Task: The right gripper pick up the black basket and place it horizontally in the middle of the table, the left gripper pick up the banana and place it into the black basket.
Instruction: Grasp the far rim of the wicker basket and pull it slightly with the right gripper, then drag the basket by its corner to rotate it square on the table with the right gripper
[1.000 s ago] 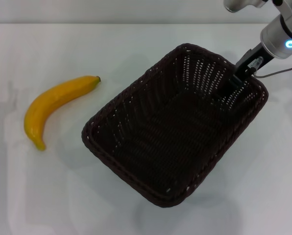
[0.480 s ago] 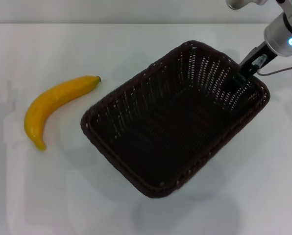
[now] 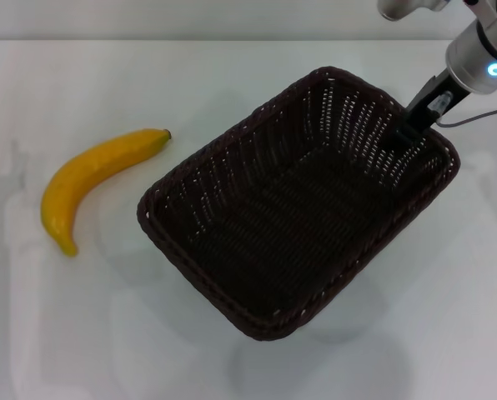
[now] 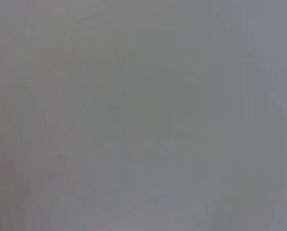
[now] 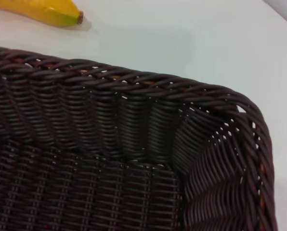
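Banana (image 3: 90, 179) left of basket (image 3: 232, 179), apart

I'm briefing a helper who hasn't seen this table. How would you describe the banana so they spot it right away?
Start at the white table and find the big dark woven basket lying at an angle, with the right gripper at its far rim. The banana lies apart from it on the robot's left, flat on the bare tabletop. It is the only yellow, curved, glossy thing there, with a small dark stem tip.
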### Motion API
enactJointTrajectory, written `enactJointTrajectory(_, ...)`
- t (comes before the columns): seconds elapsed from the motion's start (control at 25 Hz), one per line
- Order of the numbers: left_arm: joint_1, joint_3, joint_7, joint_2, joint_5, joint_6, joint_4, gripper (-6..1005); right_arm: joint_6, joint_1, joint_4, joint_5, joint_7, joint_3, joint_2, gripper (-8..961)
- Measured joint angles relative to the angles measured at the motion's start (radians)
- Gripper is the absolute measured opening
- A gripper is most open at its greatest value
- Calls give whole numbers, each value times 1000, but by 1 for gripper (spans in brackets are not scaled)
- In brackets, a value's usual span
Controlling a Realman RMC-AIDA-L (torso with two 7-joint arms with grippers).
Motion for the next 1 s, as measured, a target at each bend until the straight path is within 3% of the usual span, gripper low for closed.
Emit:
enactJointTrajectory(0.16, -2, 0, 0, 0, 0, 0, 0, 875, 7, -8, -21, 3, 75, -12, 2, 184)
enactJointTrajectory(0.4, -9, -3, 0, 1, 0, 0, -3, 874, 37, -83, -211, -2, 243, -92, 1, 173)
enactJointTrajectory(1.0, -10, -9, -4, 6, 0, 0, -4, 874, 122, -265, -523, -6, 551, -7, 1, 133)
